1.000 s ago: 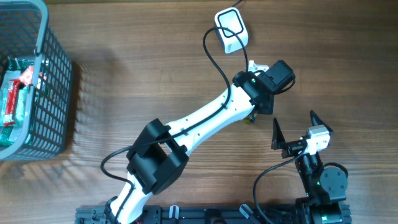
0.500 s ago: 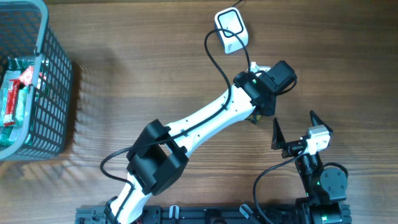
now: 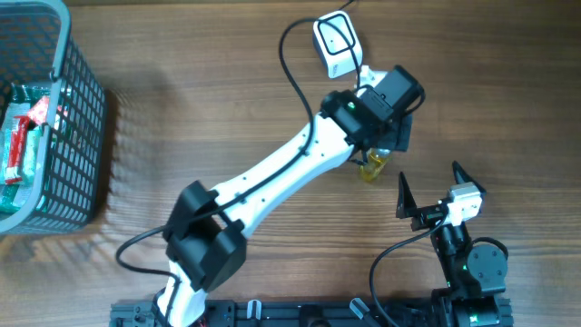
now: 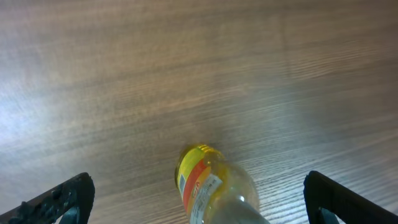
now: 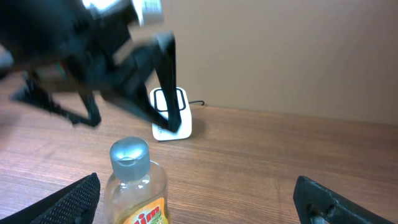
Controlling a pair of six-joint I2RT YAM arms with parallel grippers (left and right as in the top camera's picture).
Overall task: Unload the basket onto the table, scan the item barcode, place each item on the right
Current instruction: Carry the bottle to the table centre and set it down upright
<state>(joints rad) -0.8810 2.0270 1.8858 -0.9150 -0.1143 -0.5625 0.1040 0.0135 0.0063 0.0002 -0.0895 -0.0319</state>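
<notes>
Evidently the bottle [image 3: 372, 167] of yellow liquid stands upright on its own, well in front of the white scanner [image 3: 338, 41]. The left wrist view shows it between the left jaws, which are spread wide with a clear gap on either side, so nothing clamps it. Judging by that, the bottle is parked here to sit within the scanner's reach, though I cannot tell whether its barcode faces the scanner. The orange and yellow label shows in both wrist views, and no barcode is readable in either.

The left arm [image 3: 272, 177] stretches diagonally across the surface [image 3: 200, 109], its wrist hovering above the bottle's grey cap. The right jaws are also fully apart and hold nothing; they wait near the front edge, pointed toward the bottle and scanner, probably ready to take over or turn the bottle if the label needs to face another way.

A grey mesh basket [image 3: 80, 136] sits well apart at the far left, with green and red packets [image 3: 23, 132] inside, likely the remaining items.

The surface is brown wood grain, otherwise bare around the bottle. Behind the scanner, the right wrist view shows a plain beige wall [image 5: 280, 50].
</notes>
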